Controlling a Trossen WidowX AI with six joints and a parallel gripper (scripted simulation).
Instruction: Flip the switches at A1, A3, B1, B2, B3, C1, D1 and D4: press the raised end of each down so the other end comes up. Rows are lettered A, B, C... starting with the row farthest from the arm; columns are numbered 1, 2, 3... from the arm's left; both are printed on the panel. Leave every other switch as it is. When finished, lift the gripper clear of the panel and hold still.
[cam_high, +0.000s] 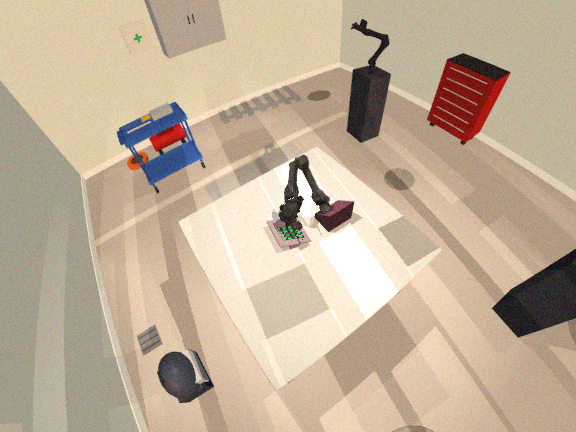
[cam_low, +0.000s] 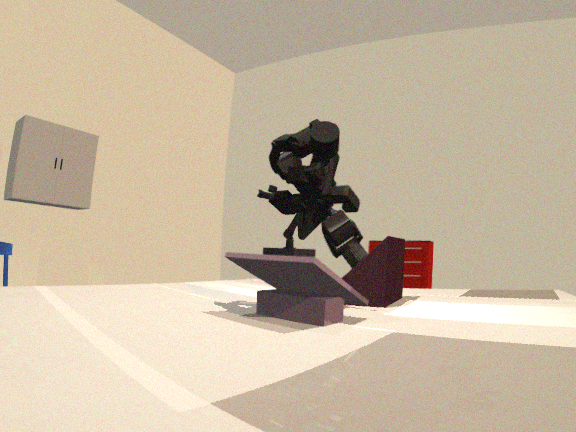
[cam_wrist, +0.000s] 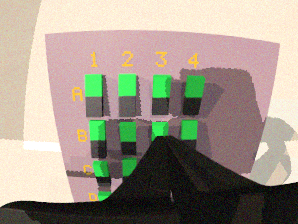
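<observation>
The pink panel (cam_high: 273, 230) (cam_low: 295, 270) (cam_wrist: 56, 55) tilts on its block. In the wrist view, switches A1 (cam_wrist: 93, 85), A3 (cam_wrist: 161, 86), B1 (cam_wrist: 97, 130), B2 (cam_wrist: 127, 131) and C1 (cam_wrist: 100, 167) show green far halves and dark near halves; which ends are raised is hard to tell. B3 (cam_wrist: 159, 128) shows only its green far part. D1 (cam_wrist: 104, 195) shows partly; D4 is hidden. My gripper (cam_low: 302, 236) (cam_wrist: 162, 143) is shut and empty, above the panel, its tip overlapping B3 in the wrist view.
Switches A2 (cam_wrist: 127, 85), A4 (cam_wrist: 194, 86) and B4 (cam_wrist: 189, 130) stand among the others; C2 (cam_wrist: 129, 167) is partly covered by the fingers. The dark maroon wedge (cam_high: 336, 217) (cam_low: 382, 275) stands beside the panel at the arm's base. Arm shadow falls on the panel's right side.
</observation>
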